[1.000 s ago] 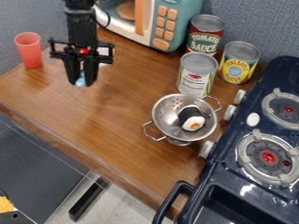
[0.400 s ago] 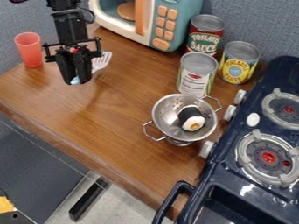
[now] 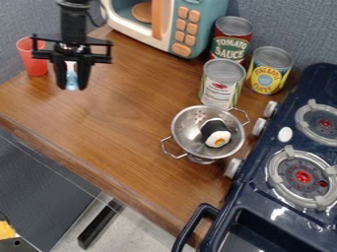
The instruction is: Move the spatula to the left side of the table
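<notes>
- Since the earlier frame the gripper [image 3: 72,87] has shifted toward the left of the view, and the spatula [image 3: 72,80] has gone with it; its pale slotted end, which stuck out to the right, is now mostly behind the fingers.
- Nearest, the table [image 3: 131,133] runs down to its front edge. If the spatula were let go too close to that edge, its handle could tip over; a release farther back looks safer.
- The stove [image 3: 253,197] and the metal colander [image 3: 186,133], a black and white toy food [image 3: 217,134] in it, stand to the right, well apart from the gripper, so I see little risk there.
- The gripper hangs above the left part of the table, its fingers slightly parted, with the spatula's light blue part between them. I judge it held, though the exact contact is hard to tell. A narrow, smooth handle could twist or slip out, and letting go while high could make it bounce or slide.
- Beyond and to the left stands the red cup [image 3: 35,66], partly covered by the gripper's side bar. This is the chief hazard: going farther left or lowering too near it, the bar or the spatula's hidden end could knock it over.
- Farther back, the toy microwave [image 3: 181,29] would matter only if the arm swung back toward it.
</notes>
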You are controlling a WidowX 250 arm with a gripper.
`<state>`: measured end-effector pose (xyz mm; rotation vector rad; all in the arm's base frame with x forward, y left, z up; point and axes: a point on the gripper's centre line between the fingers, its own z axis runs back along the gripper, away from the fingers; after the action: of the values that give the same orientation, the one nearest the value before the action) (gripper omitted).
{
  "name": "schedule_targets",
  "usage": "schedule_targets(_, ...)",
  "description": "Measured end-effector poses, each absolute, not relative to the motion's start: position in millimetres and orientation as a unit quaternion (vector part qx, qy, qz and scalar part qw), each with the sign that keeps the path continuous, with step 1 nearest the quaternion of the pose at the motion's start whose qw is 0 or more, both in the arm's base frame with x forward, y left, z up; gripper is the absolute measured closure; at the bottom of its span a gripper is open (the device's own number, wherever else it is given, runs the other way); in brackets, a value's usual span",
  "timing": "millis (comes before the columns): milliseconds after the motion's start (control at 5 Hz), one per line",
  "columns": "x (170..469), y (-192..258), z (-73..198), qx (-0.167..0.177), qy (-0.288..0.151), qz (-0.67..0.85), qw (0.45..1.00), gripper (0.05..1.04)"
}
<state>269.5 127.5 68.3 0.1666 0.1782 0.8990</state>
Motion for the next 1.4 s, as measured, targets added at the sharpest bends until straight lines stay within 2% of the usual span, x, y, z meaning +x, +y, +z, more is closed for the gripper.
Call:
schedule_targets(200, 265.2, 122.8, 70.4, 0.176, 0.060, 0.500, 0.846, 0.765)
schedule_targets(400, 268.4, 119.0, 69.5, 0.153, 0.070, 0.457, 0.874, 0.765)
schedule_targets(600, 273.7, 124.7, 59.1, 0.081, 0.097, 0.342, 0.931, 0.765)
schedule_targets(800, 281.2, 124.1, 53.1, 0.037, 0.095, 0.229, 0.968, 0.765)
schedule_targets(1000, 283.5, 125.1, 41.2, 0.047, 0.111, 0.153, 0.981, 0.765)
schedule_targets(1200, 288.8, 121.6, 28.7, 0.081, 0.131, 0.120, 0.981, 0.765)
schedule_targets(1400, 291.3, 129.2, 17.7, 0.102, 0.104, 0.087, 0.985, 0.765)
